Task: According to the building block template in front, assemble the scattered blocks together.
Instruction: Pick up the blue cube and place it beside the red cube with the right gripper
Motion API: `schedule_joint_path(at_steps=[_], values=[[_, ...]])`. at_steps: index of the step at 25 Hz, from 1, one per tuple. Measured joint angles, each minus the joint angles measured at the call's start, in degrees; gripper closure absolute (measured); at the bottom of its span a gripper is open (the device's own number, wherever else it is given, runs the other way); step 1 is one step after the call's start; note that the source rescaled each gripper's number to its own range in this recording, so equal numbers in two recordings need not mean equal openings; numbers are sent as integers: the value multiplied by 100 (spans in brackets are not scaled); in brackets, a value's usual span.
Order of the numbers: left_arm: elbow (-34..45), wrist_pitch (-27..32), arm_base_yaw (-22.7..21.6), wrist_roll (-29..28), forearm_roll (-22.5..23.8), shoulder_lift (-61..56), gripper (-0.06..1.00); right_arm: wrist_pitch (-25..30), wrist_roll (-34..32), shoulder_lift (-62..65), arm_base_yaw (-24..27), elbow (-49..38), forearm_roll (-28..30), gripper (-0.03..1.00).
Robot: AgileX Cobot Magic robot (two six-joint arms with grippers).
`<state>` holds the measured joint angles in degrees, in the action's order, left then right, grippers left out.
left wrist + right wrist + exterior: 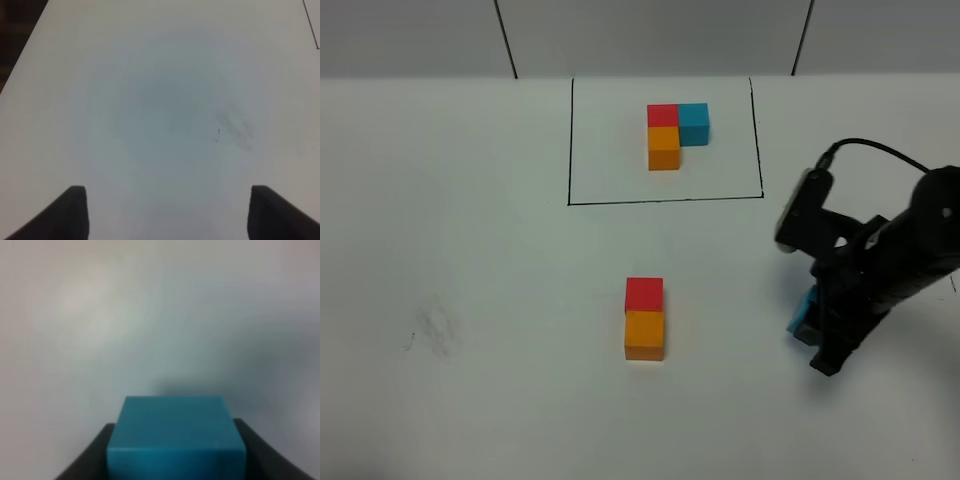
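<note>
Even bright light, soft shadows; right wrist view blurred.

White table (470, 200) — grey smudge (435, 332) nr left.

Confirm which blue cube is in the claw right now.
The loose blue cube at the table's right, clamped in the right claw. The other blue cube sits untouched in the outlined template, beside the red cube.

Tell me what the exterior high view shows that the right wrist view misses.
Only the exterior high view shows the template inside its outlined box, and the red block touching the orange block on the table. Only the right wrist view shows the gripper fingers flanking the blue block. Both show that block in the right gripper.
</note>
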<state>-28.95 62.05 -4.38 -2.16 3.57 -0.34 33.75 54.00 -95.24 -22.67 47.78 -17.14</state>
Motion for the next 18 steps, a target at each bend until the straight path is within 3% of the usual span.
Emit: schedule_joint_path(at_steps=[10,18], values=[[0,0,0,0,0,0,45,967,207,-1115,-844,1475,813,68],[0,0,0,2,0,0,45,1406,289,-1831,-1026,2443,1300,68]])
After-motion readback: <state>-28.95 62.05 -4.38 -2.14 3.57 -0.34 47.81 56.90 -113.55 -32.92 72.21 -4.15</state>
